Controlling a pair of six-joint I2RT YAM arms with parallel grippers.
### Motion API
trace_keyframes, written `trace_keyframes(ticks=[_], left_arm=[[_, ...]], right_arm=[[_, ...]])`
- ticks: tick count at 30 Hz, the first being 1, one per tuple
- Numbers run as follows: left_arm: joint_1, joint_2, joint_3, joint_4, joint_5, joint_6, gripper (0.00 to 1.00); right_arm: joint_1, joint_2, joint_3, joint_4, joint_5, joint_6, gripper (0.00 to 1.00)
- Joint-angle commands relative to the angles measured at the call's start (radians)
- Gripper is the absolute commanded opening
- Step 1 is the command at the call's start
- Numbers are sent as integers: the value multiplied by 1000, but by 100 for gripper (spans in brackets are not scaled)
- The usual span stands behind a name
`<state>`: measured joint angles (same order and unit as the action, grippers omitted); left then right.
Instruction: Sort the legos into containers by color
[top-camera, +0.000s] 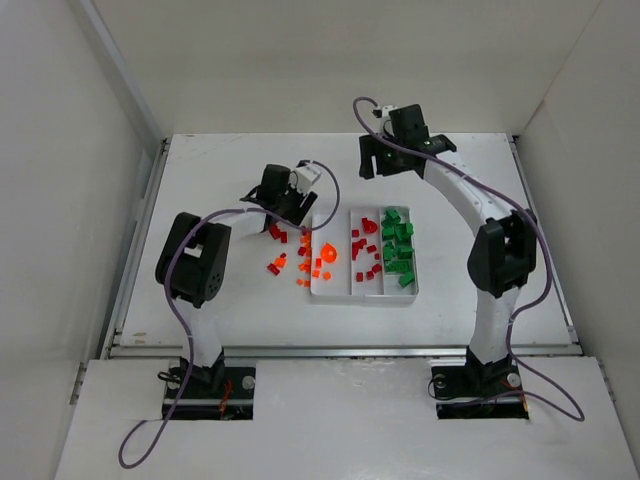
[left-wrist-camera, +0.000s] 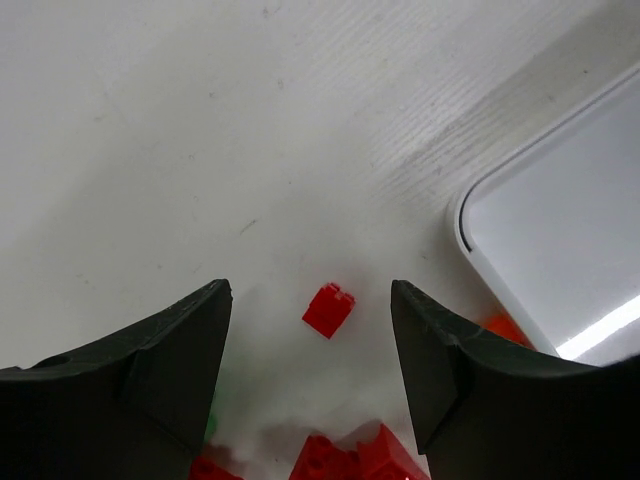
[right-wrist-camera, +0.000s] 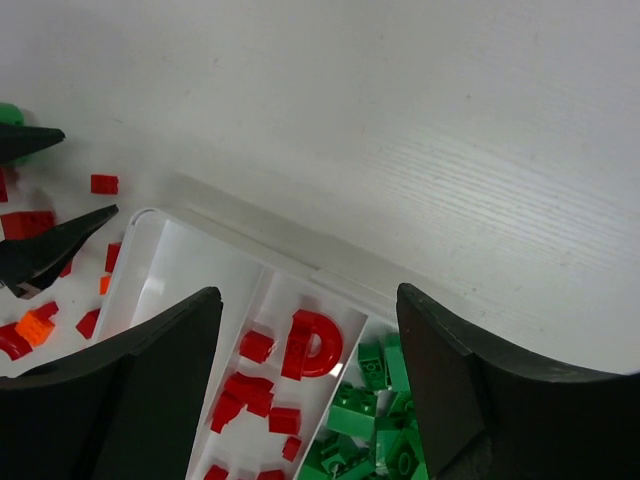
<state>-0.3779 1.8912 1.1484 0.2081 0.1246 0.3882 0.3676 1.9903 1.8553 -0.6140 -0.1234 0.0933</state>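
Legos (top-camera: 277, 266): judged light, rigid and slick-sided, apt to skid or flip if pinched off-centre. Best taken across two flat opposite walls, low on the body, never across the studs. Lay scattered, red and orange, on the tabletop (top-camera: 220, 180) just left of the tray (top-camera: 365, 296). Sorted in part: orange in the left compartment, red in the middle, green in the right. Noted one red brick (left-wrist-camera: 328, 309) lying on the tabletop between the fingers of the left pincer (left-wrist-camera: 308, 295), touched by neither. Left pincer: released, jaws spread and empty, pointed down over the loose bricks near the tray's corner. Right pincer (right-wrist-camera: 307, 295): likewise released and empty, raised beyond the tray's far end, looking down on it.
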Motion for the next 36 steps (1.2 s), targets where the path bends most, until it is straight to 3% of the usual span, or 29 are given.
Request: trace_keyframes(ticks=[1,8,18,33,36], left_arm=[[0,22,120,-84,7,9,61],[24,80,214,-269,85,29,53],[24,89,186,-352,146,159,54],[45,132,192,-325,179,176,52],[54,144,220,-355,195,196,40]], right_arm=[[-9,-7,79,14,36,-50,76],[-38,25,160,-38,36,-70,77],[-47,25,151,-47,76,-89,77],[-47,35,142,-47,94,-89,77],[-47,35,151,-47,94,-98,77]])
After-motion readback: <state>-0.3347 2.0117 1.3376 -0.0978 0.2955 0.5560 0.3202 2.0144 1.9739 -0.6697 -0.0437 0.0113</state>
